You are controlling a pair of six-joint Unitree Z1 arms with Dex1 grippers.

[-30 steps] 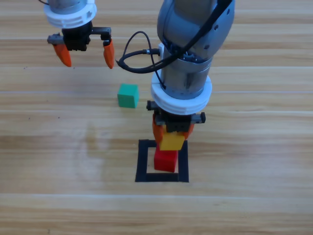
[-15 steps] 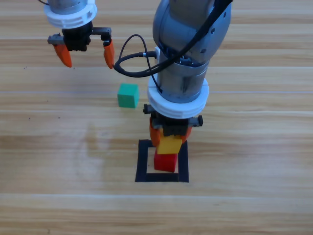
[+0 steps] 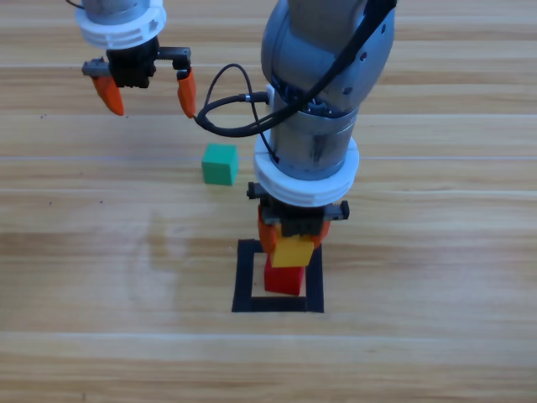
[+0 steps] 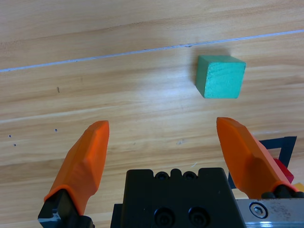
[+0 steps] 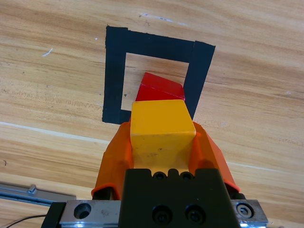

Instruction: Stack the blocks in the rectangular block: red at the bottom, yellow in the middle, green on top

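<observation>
The right gripper [image 3: 292, 243], jaws clamped on the yellow cube [image 3: 293, 251], holds it directly above the red cube [image 3: 284, 280] inside the tape square [image 3: 244, 277], toward the table's near edge.

wooden table [image 3: 101, 277] fills every view, edge to edge; no walls, floor or windows in sight; light-brown boards, grain and board seams running left-right in the high view; a pale seam line [image 4: 95, 56] crosses the left wrist view, with a few small dark specks on the wood below it; soft glare patch mid-left on the surface; light looks even, shadows soft and short
</observation>
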